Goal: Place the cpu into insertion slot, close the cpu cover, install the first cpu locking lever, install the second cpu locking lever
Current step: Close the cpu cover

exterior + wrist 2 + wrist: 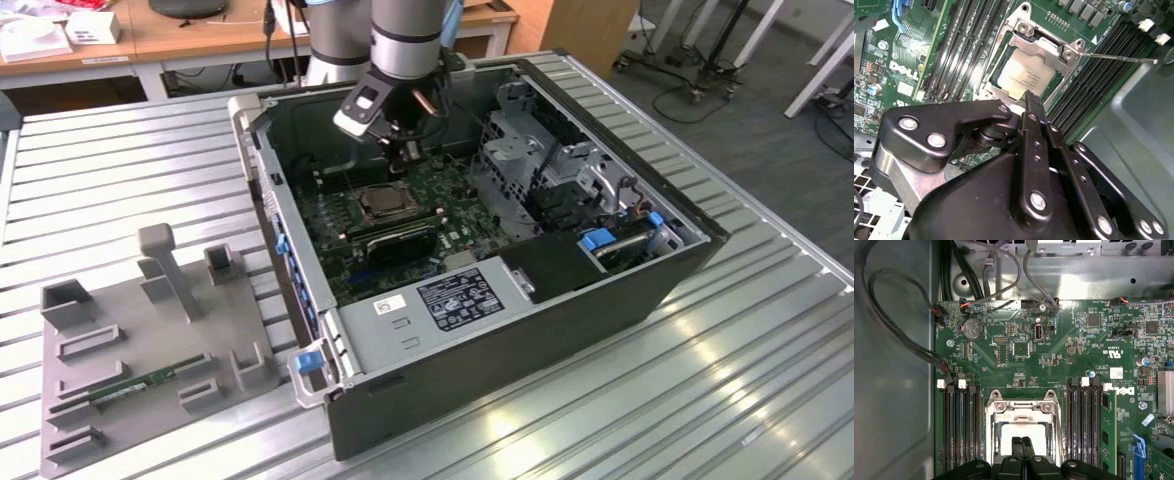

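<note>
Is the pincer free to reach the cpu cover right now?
Probably yes: the pincer hangs closed right over the cpu cover, and nothing visible lies between them.

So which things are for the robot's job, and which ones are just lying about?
For the job:
- the cpu
- the cpu cover, lying over the cpu
- a thin locking lever, sticking out to the side
- the hand, shut, close to the cpu

Just lying about:
- the green memory stick on the grey tray
- the round battery
</note>
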Available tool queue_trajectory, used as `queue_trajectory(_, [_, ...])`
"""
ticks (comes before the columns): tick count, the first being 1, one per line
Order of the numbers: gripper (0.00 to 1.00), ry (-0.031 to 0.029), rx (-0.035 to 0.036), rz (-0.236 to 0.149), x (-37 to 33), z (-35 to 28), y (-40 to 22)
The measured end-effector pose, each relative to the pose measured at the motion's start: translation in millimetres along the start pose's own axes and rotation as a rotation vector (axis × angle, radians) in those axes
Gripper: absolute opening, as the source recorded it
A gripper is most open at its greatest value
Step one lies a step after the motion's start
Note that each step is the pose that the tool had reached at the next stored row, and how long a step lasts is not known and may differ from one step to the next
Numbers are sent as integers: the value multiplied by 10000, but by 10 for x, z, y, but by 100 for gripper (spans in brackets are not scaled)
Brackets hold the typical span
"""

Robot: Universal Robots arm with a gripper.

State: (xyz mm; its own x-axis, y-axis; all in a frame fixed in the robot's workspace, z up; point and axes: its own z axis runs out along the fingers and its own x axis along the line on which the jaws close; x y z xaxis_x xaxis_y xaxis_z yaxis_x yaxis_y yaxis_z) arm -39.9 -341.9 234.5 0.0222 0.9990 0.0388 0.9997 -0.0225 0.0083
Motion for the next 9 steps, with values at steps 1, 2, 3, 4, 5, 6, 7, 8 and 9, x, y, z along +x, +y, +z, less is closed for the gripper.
queue_trajectory(1, [11, 0, 0, 0, 0, 0, -5])
queue_trajectory(2, [11, 0, 0, 0, 0, 0, -10])
queue_trajectory(3, [11, 0, -1, 0, 0, 0, -15])
queue_trajectory(4, [11, 0, 0, 0, -1, 0, -21])
queue_trajectory(5, [11, 0, 0, 0, -1, 0, -26])
queue_trajectory(6, [11, 1, 0, 0, -1, 0, -31])
queue_trajectory(7, [11, 0, 0, 0, -1, 0, -36])
queue_trajectory(8, [11, 0, -1, 0, -1, 0, -41])
queue_trajectory(9, [11, 0, 0, 0, -1, 0, -46])
